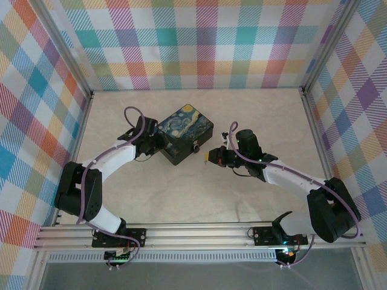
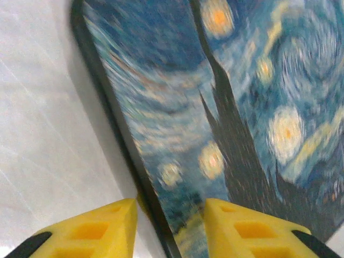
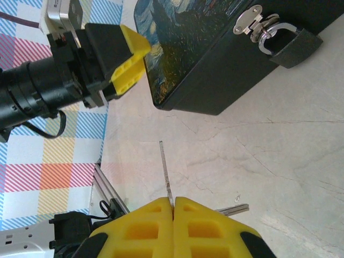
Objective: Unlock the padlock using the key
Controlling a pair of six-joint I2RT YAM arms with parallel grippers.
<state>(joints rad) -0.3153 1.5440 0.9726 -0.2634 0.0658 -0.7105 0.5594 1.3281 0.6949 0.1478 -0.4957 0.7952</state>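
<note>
The dark box (image 1: 184, 134) printed with a starry night sky sits mid-table. The small black padlock (image 1: 196, 148) hangs from the hasp on its front wall; its silver shackle and dark body show in the right wrist view (image 3: 293, 45). My right gripper (image 1: 210, 156) hovers right of the lock, shut (image 3: 173, 201) on the thin key (image 3: 165, 169), whose blade points up toward the box while a second slim part pokes out sideways. My left gripper (image 1: 155, 144) is at the box's left corner. Its yellow fingers (image 2: 91, 231) straddle the lid edge (image 2: 156, 204), apart, and whether they touch it is unclear.
Plaid walls with aluminium posts (image 1: 314, 121) enclose the pale marble table (image 1: 199, 199) on three sides. The mounting rail (image 1: 199, 232) runs along the near edge. Bare tabletop lies between the box and the rail.
</note>
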